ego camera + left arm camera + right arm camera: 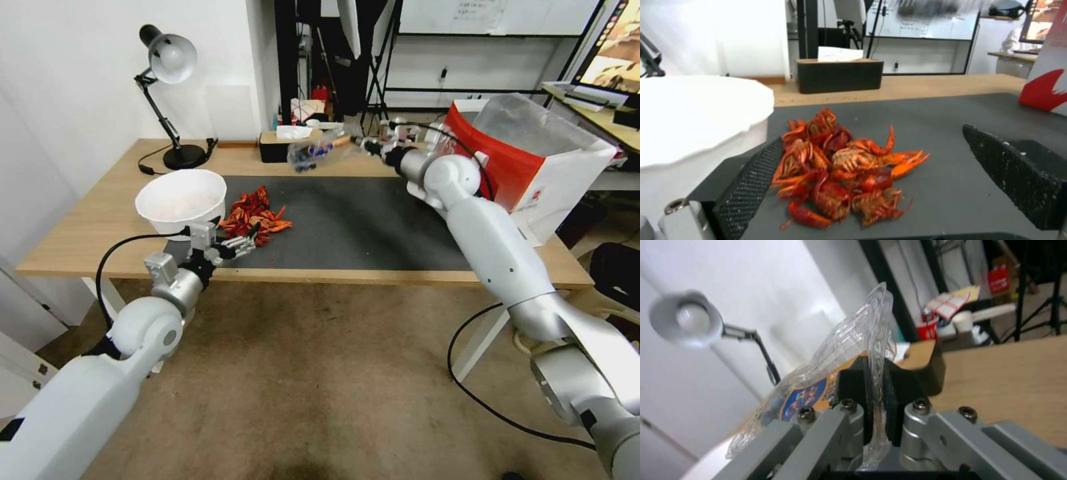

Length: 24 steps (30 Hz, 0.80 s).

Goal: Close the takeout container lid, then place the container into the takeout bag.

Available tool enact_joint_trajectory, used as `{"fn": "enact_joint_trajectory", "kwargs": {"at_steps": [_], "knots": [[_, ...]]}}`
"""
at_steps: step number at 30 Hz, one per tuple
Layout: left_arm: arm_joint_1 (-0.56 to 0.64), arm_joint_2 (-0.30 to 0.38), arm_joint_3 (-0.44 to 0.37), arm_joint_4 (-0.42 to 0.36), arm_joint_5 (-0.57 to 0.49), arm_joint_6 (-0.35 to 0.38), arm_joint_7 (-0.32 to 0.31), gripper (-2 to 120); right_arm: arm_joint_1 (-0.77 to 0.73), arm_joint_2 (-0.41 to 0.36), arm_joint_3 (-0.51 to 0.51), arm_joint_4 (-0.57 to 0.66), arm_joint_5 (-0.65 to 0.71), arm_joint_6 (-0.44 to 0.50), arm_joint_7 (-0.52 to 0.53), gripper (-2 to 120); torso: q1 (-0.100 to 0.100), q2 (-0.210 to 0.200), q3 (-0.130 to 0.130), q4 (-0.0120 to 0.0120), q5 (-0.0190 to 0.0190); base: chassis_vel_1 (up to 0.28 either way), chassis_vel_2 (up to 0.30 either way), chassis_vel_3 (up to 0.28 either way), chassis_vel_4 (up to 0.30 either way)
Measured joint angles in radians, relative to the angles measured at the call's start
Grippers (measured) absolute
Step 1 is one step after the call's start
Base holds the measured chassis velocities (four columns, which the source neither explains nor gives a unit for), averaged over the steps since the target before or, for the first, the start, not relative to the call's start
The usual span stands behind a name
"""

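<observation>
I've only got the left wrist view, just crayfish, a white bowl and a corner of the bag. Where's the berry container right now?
Observer: The right gripper is shut on the takeout container and holds it in the air over the back of the table, near the tissue box.
Operator: So it's not in the bag yet?
Observer: No. The takeout bag stands open-topped at the table's right end, and the container hangs to its left, outside it.
</observation>
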Motion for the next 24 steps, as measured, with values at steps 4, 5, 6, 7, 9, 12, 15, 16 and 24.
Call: {"fn": "enact_joint_trajectory", "kwargs": {"at_steps": [4,5,6,7,9,12,15,16,24], "knots": [[0.014,-0.008,0.002,0.0,0.002,-0.01,-0.004,100,-0.034,-0.042,0.055,0.111,0.084,0.023,0.097,3,0.0,0.0,0.0,-0.0014,0.0001,0.0,0.0,0.0,0.0],[0.014,-0.008,0.002,0.0,0.002,-0.01,-0.004,100,-0.034,-0.042,0.055,0.111,0.084,0.023,0.097,3,0.0,0.0,0.0,-0.0014,0.0001,0.0,0.0,0.0,0.0],[0.025,-0.009,0.001,0.0,0.006,-0.015,-0.005,100,-0.043,-0.055,0.069,0.153,0.118,0.034,0.138,3,0.0,0.0,0.0,-0.0013,0.0001,0.0,0.0,0.0,0.0],[0.033,-0.009,-0.001,0.0,0.011,-0.022,-0.007,100,-0.051,-0.067,0.081,0.189,0.145,0.042,0.173,3,0.0,0.0,0.0,-0.001,0.0002,0.0,0.0,0.0,0.0],[0.041,-0.009,-0.005,0.0,0.014,-0.028,-0.007,100,-0.06,-0.081,0.093,0.228,0.173,0.05,0.21,3,0.0,0.0,0.0,-0.0006,0.0002,0.0,0.0,0.0,0.0],[0.067,-0.013,-0.023,0.001,0.018,-0.044,-0.009,100,-0.077,-0.135,0.12,0.323,0.242,0.076,0.328,3,0.0,0.0,0.0,-0.0002,0.0001,0.0,0.0,0.0,0.0],[0.082,-0.018,-0.029,0.002,0.027,-0.054,-0.01,100,-0.085,-0.172,0.138,0.372,0.279,0.092,0.403,3,0.0,0.0,0.0,-0.0006,0.0,0.0,0.0,0.0,0.0],[0.089,-0.02,-0.032,0.001,0.032,-0.057,-0.011,100,-0.089,-0.186,0.148,0.387,0.288,0.096,0.427,3,0.0,0.0,0.0,-0.0007,-0.0001,0.0,0.0,0.0,0.0],[0.148,-0.032,-0.06,-0.018,0.057,-0.078,-0.031,100,-0.14,-0.283,0.28,0.458,0.321,0.121,0.553,3,0.0,0.0,0.0,-0.0005,0.0004,0.0,0.0,0.0,0.0]]}}
